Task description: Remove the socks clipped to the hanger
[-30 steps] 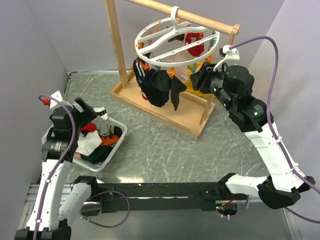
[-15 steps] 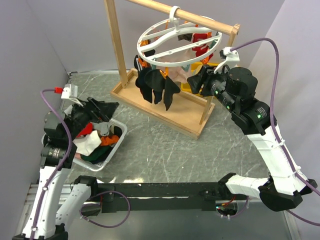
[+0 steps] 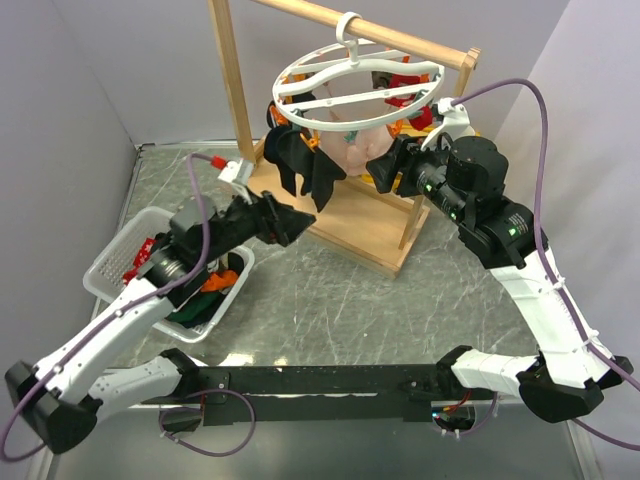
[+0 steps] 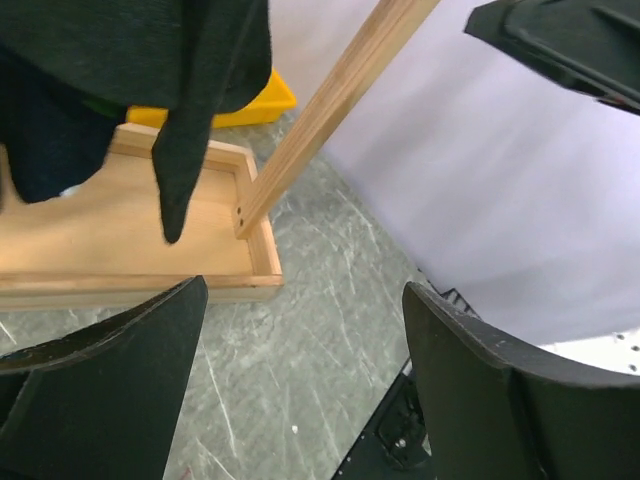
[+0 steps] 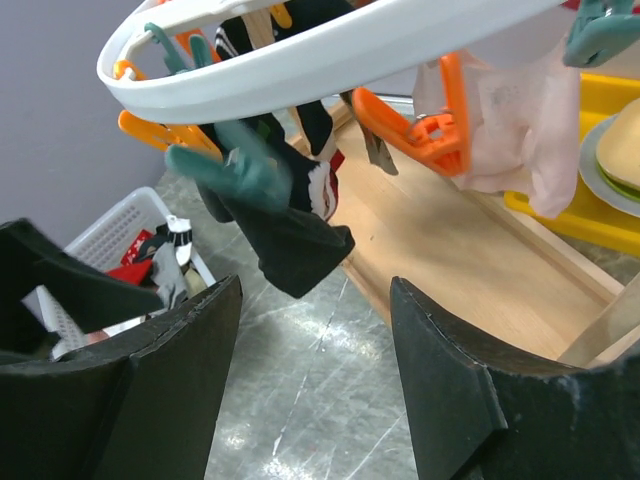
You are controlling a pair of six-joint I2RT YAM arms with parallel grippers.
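The hanger (image 3: 355, 80), a white spoked ring, hangs by its hook from the wooden rod. Black socks (image 3: 300, 165) dangle on its left, a pale pink sock (image 3: 352, 150) in the middle and a red one (image 3: 405, 85) at the back. My left gripper (image 3: 298, 224) is open and empty, just below the black socks (image 4: 200, 100). My right gripper (image 3: 385, 170) stands open at the ring's right side. In its wrist view the ring (image 5: 330, 50), an orange clip (image 5: 430, 130), a teal clip (image 5: 240, 170) and a black sock (image 5: 285, 245) hang above its empty gripper (image 5: 315, 370).
A white basket (image 3: 120, 255) holding loose socks sits at the left. The wooden rack's tray base (image 3: 350, 225) and slanted post (image 4: 330, 110) stand under the hanger. A yellow tray (image 5: 610, 200) with a toy burger rests behind the rack.
My left arm swung from over the basket rightward to the rack. The right gripper's jaws opened wider. The hanger ring has swayed and the socks shifted.
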